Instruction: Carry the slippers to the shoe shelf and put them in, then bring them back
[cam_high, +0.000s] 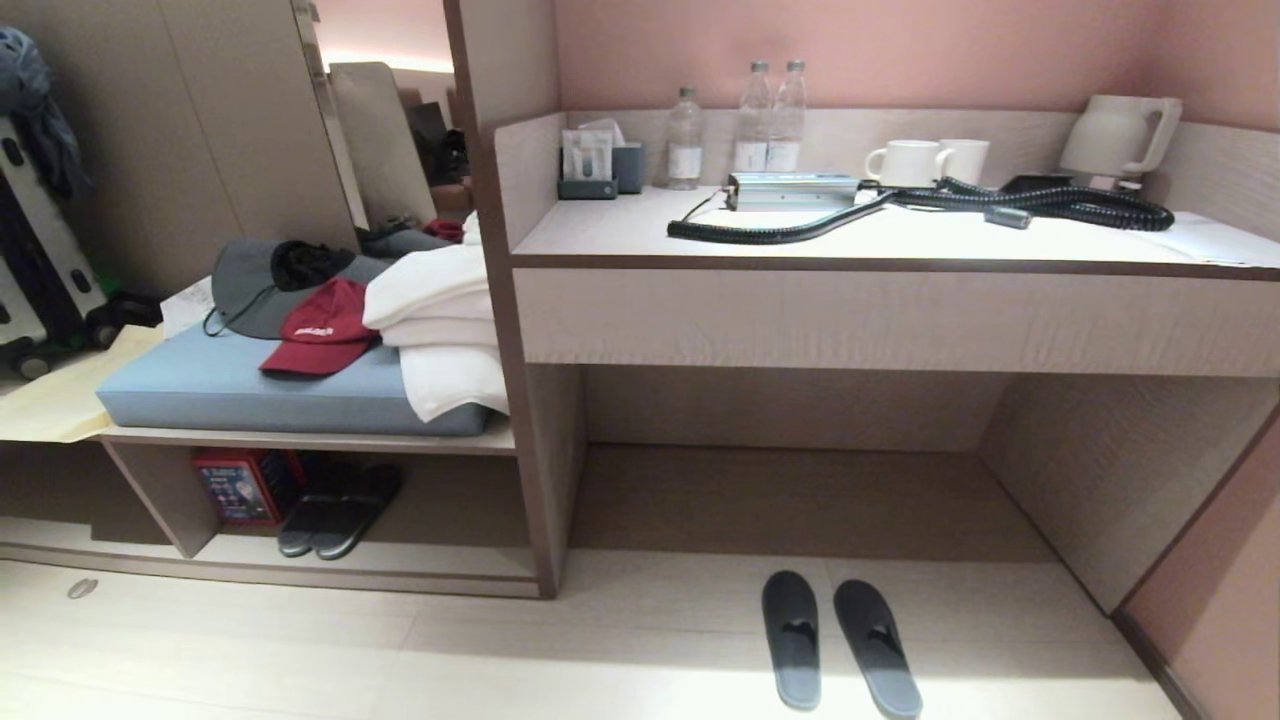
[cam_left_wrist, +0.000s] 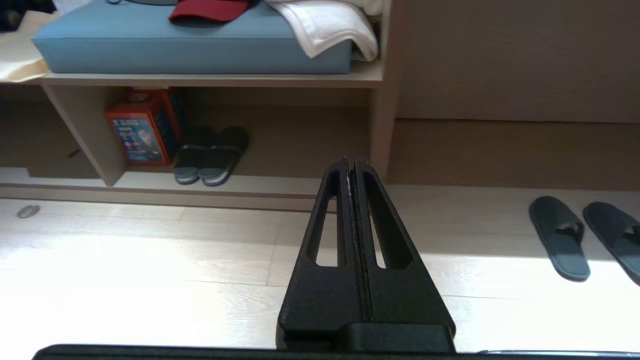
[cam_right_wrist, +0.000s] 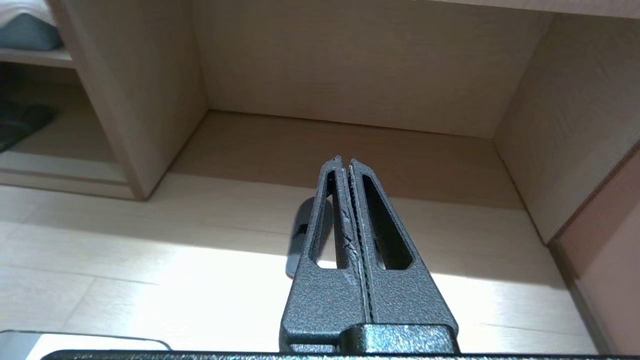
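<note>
So the slippers (cam_high: 838, 643) are sitting side by side on the pale floor (cam_high: 600, 650), right in front of the open recess under the desk counter (cam_high: 890, 320), toes pointing toward it. They're half in shadow, heels in the bright patch, with bare floor all around them. The shoe shelf (cam_high: 330, 440) is off to the left past an upright divider panel (cam_high: 520, 400), well apart from them. Its lower cubby already has a chunkier black pair (cam_high: 340, 510) just beside a red box (cam_high: 240, 487), with free base plank to their right. On top are a blue cushion (cam_high: 280, 390), a red cap (cam_high: 322, 330) and white towels (cam_high: 440, 330). The left gripper (cam_left_wrist: 353, 162) and right gripper (cam_right_wrist: 345, 161) both hang above the floor, fingers pressed together, holding nothing.
</note>
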